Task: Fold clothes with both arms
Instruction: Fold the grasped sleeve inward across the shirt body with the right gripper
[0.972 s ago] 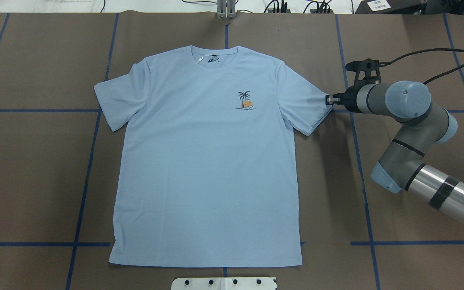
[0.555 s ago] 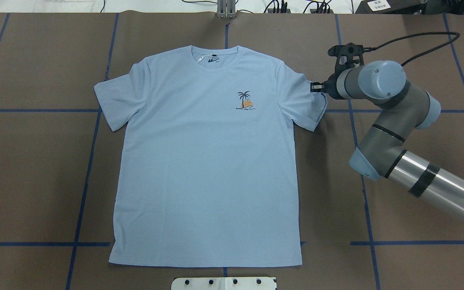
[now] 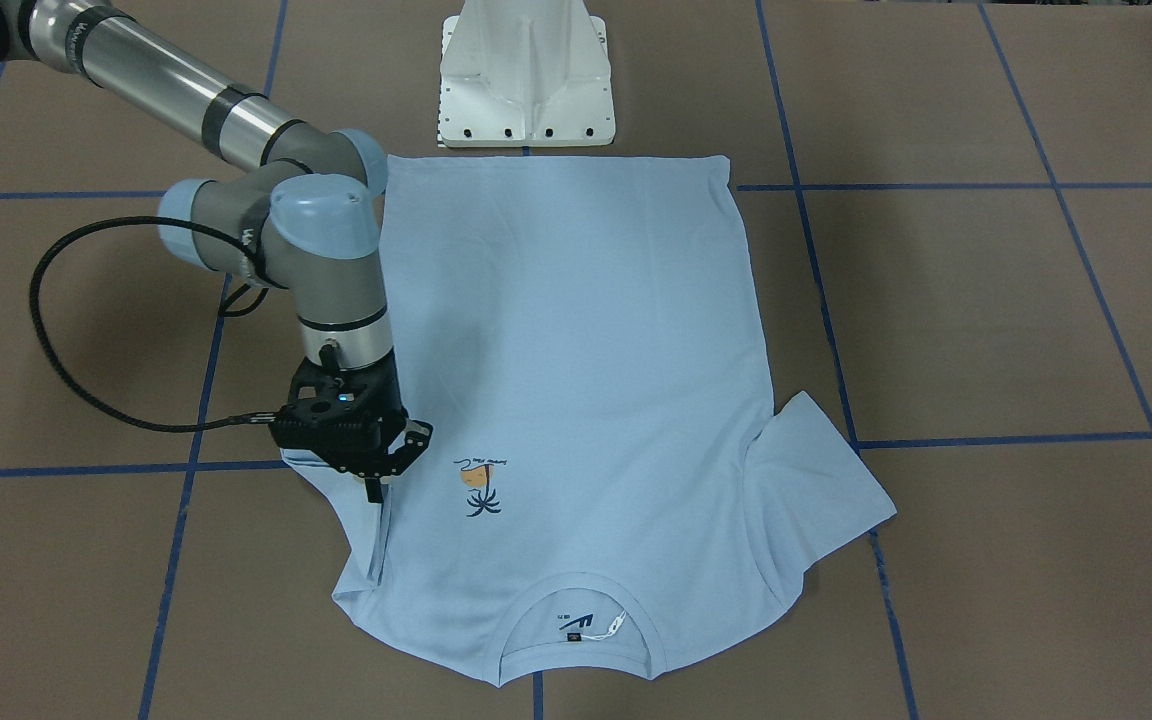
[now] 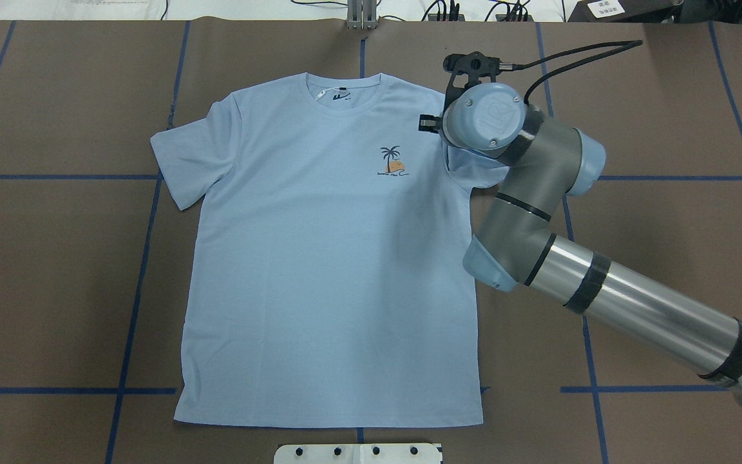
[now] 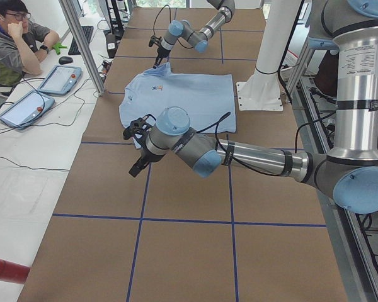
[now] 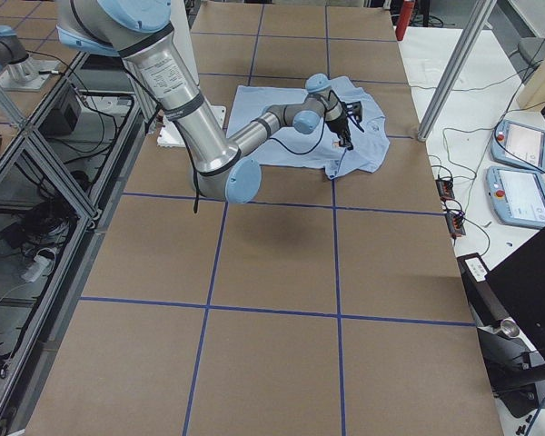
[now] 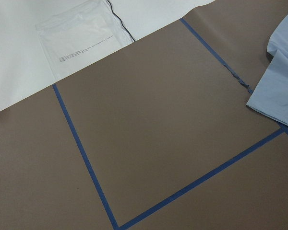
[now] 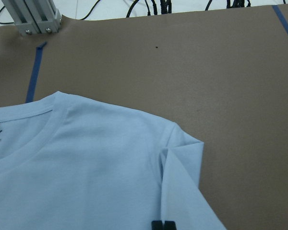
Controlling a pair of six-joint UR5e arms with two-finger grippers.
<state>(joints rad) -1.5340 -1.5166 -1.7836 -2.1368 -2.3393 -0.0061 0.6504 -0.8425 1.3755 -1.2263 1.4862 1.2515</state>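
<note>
The light blue T-shirt [image 4: 326, 258] lies flat and face up on the brown table, collar at the far side, with the palm-tree print [image 4: 392, 161] showing. My right gripper [image 4: 426, 122] hangs over the shirt's right shoulder, shut on the edge of the right sleeve [image 3: 374, 545], which is lifted and doubled inward. In the right wrist view the closed fingertips [image 8: 162, 224] pinch the sleeve cloth. The other sleeve [image 3: 826, 490] lies spread out. My left gripper [image 5: 138, 167] hovers over bare table beside the shirt's left side; whether it is open or shut I cannot tell.
The white pedestal base [image 3: 526, 80] stands at the shirt's hem. Blue tape lines [image 4: 133, 290] grid the brown cover. An aluminium post [image 8: 33, 17] and cables stand at the far edge. A person [image 5: 12, 44] sits at a side table with tablets.
My right gripper has travelled from the table beside the shirt inward over the shoulder, drawing the right sleeve up and over toward the chest. The rest of the shirt has stayed put.
</note>
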